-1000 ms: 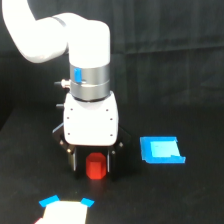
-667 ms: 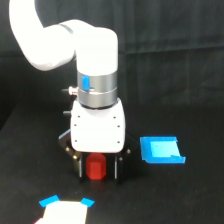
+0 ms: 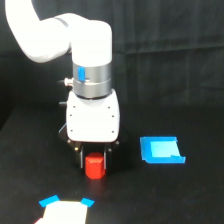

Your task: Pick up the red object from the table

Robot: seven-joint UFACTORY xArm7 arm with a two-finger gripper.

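Black cloth is covering the table (image 3: 200, 200) and hanging as the backdrop, so surface and wall are running together in the exterior view.

Nearest the camera, a white card with blue corners (image 3: 64, 210) is lying at the bottom edge, toward the exterior view's left, well apart from the work.

Just beyond it, the red object (image 3: 94, 166) is sitting upright on the table, its lower part showing clear below the gripper (image 3: 94, 159). The block is lying directly beneath the hand, centred between the two dark fingers (image 3: 81, 156), which are standing spread on either side of it. Whether the pads are touching its flanks is not resolvable at this sharpness; they are probably just beside it, not yet pinching. The block is looking narrower than the gap, and no sideways correction appears to be called for, only closing.

Farther back and toward the exterior view's right, a flat blue tray piece (image 3: 161, 150) is resting apart from the arm.
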